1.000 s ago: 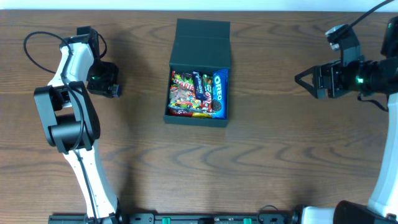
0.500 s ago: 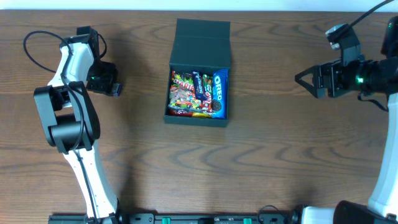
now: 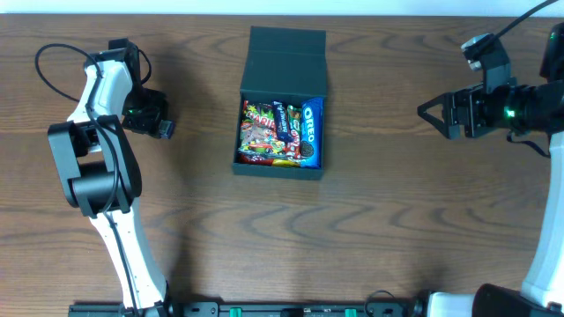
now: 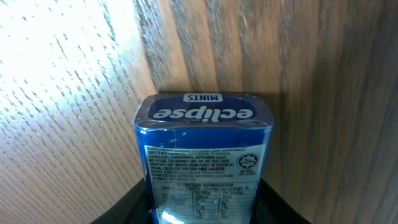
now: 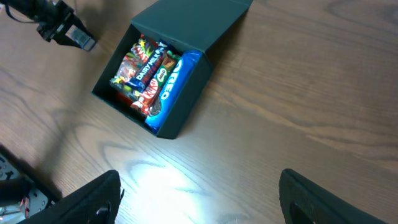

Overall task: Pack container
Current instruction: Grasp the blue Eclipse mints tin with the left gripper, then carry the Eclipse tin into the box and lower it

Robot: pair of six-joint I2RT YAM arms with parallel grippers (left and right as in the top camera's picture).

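The dark charcoal-teal container sits at the table's centre with its hinged lid laid open behind it. It holds several snack packets and a blue Oreo pack; it also shows in the right wrist view. My left gripper is at the far left, shut on a blue Eclipse mints box still resting on the wood. My right gripper is open and empty at the far right, its fingers pointing toward the container.
A black cable loops near the left arm at the table's back left. The wooden table stretches around the container. The left arm's base stands at the front left.
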